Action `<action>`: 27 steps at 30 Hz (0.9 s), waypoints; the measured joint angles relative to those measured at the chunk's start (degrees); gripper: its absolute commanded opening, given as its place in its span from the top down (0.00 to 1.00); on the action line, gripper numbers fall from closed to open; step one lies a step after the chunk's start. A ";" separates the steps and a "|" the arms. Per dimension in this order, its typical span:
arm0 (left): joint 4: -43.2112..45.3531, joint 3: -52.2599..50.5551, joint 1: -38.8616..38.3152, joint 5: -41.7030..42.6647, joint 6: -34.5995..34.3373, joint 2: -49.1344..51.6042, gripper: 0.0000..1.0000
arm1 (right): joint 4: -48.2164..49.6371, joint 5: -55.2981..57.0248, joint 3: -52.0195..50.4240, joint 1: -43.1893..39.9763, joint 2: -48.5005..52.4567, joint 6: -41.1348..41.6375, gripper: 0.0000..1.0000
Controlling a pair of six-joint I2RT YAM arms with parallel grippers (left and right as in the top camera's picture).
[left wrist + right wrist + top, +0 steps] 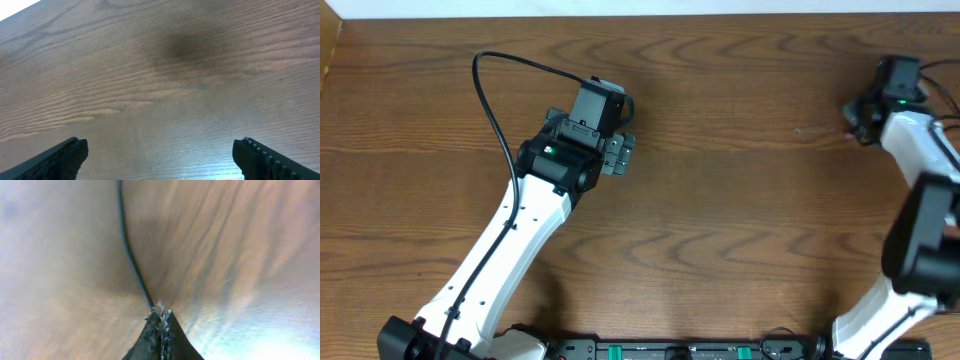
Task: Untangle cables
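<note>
Though thin, cable (131, 260) between right fingers (150, 342).

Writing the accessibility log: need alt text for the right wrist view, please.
The right gripper, jaws shut, pinches a thin black cable at its tip. The cable runs up and away across the blurred wooden table to the top edge of the picture.

Grained wooden table (165, 75), smooth cable (131, 260)

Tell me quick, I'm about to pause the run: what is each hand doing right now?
Left hand: open, holding nothing.
Right hand: closed on a thin dark cable.
</note>
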 measured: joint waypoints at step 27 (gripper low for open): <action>0.39 0.00 0.00 0.00 0.00 0.00 0.02 | 5.62 8.07 0.13 0.02 -1.86 -3.39 0.31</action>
